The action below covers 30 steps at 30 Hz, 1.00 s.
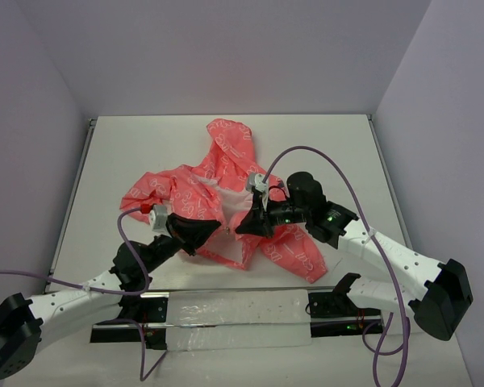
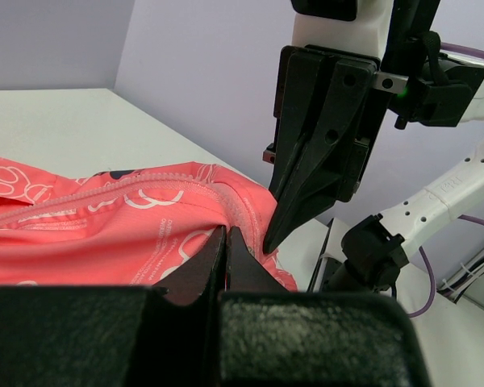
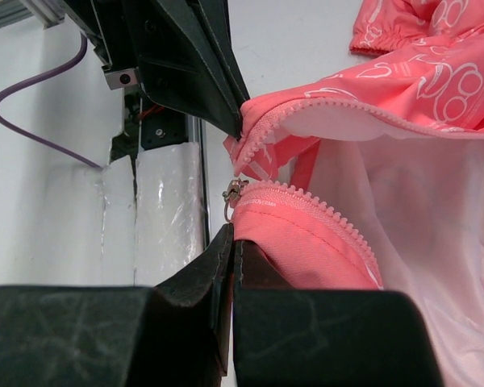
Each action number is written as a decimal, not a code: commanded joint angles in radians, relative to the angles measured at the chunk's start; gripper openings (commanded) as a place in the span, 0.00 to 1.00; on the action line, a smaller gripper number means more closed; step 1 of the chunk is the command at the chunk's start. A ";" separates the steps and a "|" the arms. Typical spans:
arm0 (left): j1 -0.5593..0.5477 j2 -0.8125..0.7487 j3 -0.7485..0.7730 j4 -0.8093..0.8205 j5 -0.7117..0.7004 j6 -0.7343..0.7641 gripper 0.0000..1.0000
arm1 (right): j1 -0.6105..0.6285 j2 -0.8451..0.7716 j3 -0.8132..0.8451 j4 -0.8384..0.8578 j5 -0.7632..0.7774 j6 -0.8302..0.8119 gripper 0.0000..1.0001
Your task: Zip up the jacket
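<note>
1 overhead view looks down; 2 close wrist views share the jacket (image 2: 105, 234).

White arm links (image 1: 391, 254) dotted with small holes, black joint housings (image 1: 444, 294), thin purple cables (image 1: 323, 153), green status lights (image 1: 331, 216), black wedge-shaped end effector fingers (image 2: 306, 161), silver screw (image 3: 127, 78).
</note>
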<state>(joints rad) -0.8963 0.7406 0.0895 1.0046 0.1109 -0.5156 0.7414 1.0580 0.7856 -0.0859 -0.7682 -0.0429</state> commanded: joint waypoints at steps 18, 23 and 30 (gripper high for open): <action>-0.006 -0.020 0.024 0.032 0.018 0.004 0.00 | -0.007 -0.007 0.044 0.059 -0.017 0.007 0.00; -0.006 -0.023 0.018 0.037 0.001 0.000 0.00 | -0.007 -0.001 0.056 0.048 -0.023 0.002 0.00; -0.006 -0.026 0.017 0.037 -0.011 -0.001 0.00 | -0.007 -0.004 0.046 0.042 -0.022 0.003 0.00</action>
<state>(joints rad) -0.8963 0.7250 0.0895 0.9974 0.1068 -0.5156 0.7414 1.0580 0.7856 -0.0750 -0.7700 -0.0422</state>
